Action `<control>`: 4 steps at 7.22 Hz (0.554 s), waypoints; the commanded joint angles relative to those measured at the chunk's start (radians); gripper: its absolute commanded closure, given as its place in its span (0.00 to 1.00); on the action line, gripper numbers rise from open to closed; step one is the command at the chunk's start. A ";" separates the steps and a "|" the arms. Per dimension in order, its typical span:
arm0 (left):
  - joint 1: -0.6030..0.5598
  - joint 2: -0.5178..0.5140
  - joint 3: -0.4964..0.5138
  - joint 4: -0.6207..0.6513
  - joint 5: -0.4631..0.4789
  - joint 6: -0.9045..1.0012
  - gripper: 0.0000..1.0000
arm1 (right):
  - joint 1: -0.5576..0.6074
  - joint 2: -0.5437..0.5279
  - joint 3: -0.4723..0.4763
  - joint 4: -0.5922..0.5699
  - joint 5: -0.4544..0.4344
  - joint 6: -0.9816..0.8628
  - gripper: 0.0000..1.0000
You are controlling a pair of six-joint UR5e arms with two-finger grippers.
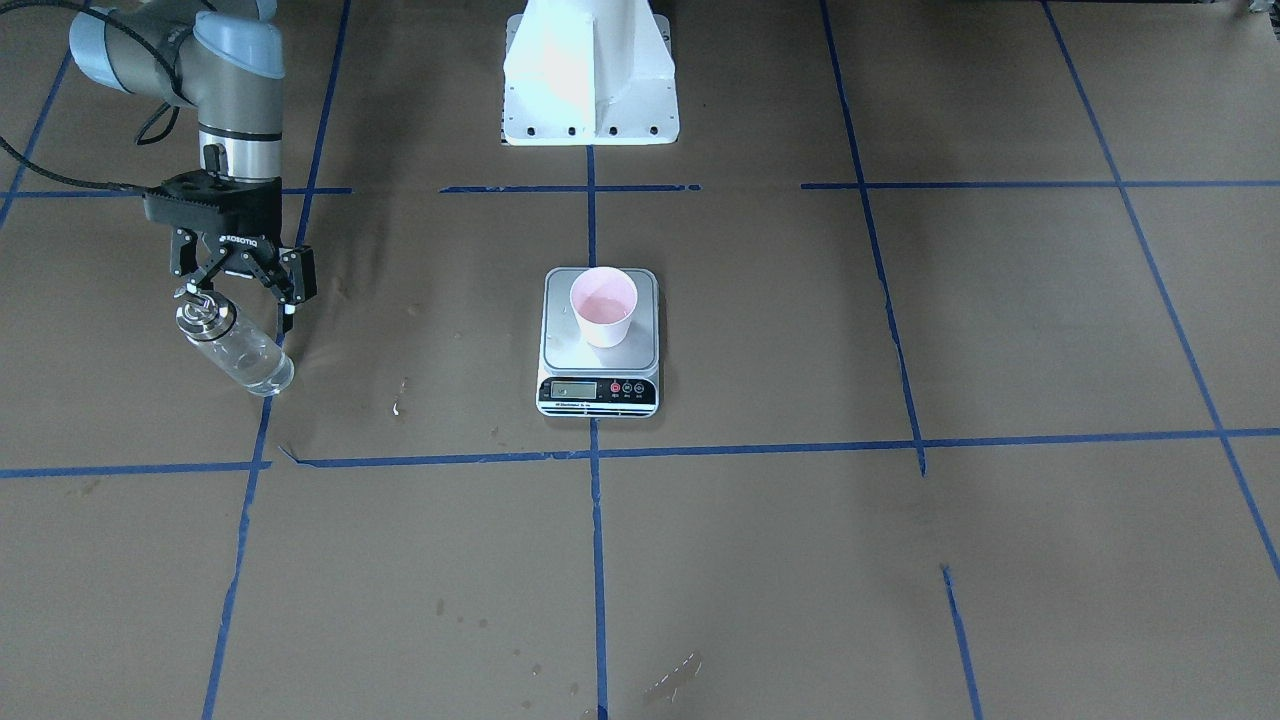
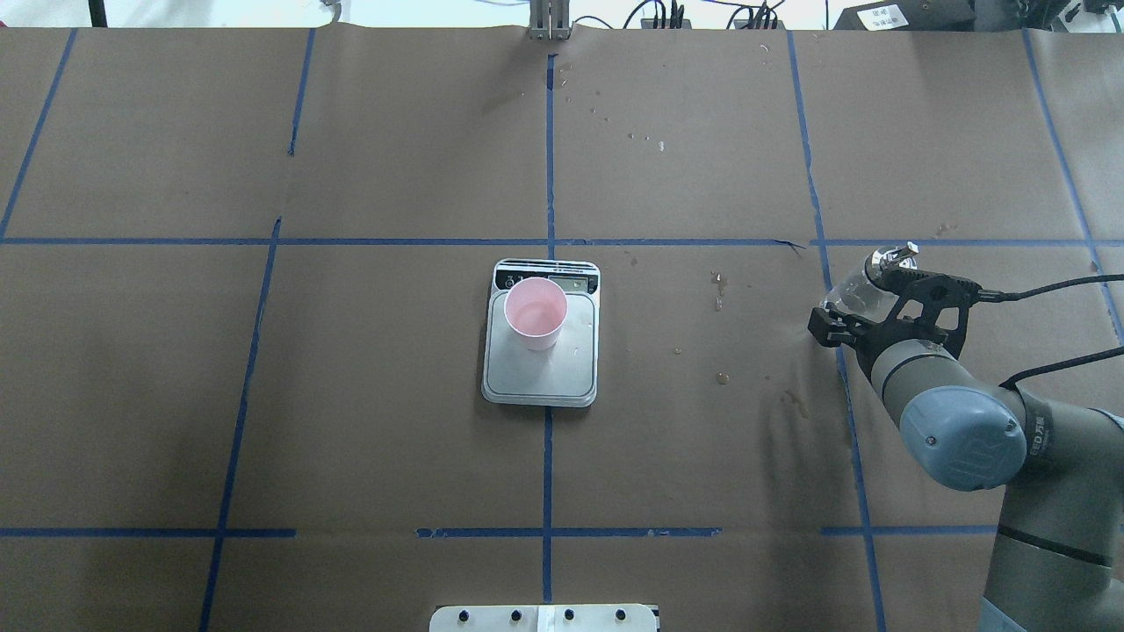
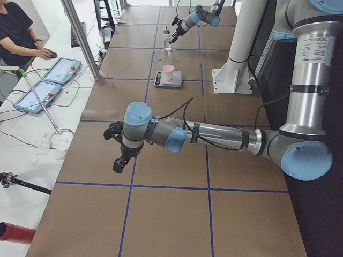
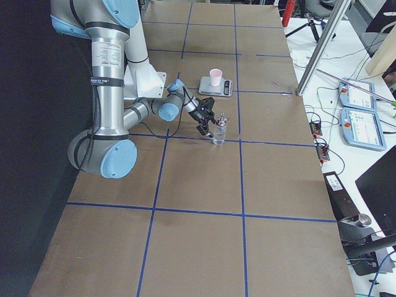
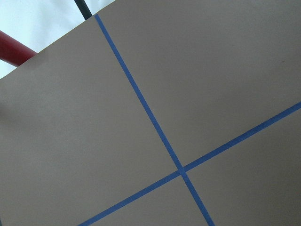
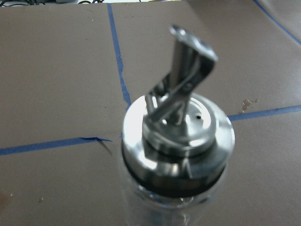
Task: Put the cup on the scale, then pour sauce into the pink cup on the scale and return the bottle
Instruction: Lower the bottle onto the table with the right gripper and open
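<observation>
- Cup [image 1: 603,306], pale pink, stood upright on the brushed steel platform of the scale [image 1: 565,352], with bare steel showing around its base.
- Whether any sauce lay inside the cup could not be told.
- The scale sat near the middle of the brown paper-covered table [image 1: 900,560], on a blue tape line [image 1: 599,520], its display strip facing away from the robot.
- The bottle [image 1: 243,352], clear glass, stood on the table well apart from the scale, on the robot's right side and just beside another tape line.
- The right wrist view showed its shiny metal collar [image 6: 178,141] and slanted pour spout [image 6: 188,66] from close above.
- The right gripper [image 1: 238,300] hung low beside the bottle, its two fingers spread wide to either side of the collar and not clamped on it.
- The left gripper [image 3: 119,162] hovered over bare paper, far from the scale. Its fingers stood wide apart.
</observation>
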 commanded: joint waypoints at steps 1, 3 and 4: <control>0.001 -0.003 0.000 0.000 0.000 0.000 0.00 | -0.001 0.007 0.053 -0.122 0.171 0.001 0.00; 0.001 -0.004 0.000 0.000 0.002 0.000 0.00 | 0.005 0.054 0.160 -0.314 0.409 -0.003 0.00; 0.001 -0.004 0.000 0.000 0.002 0.002 0.00 | 0.011 0.121 0.214 -0.458 0.464 -0.003 0.00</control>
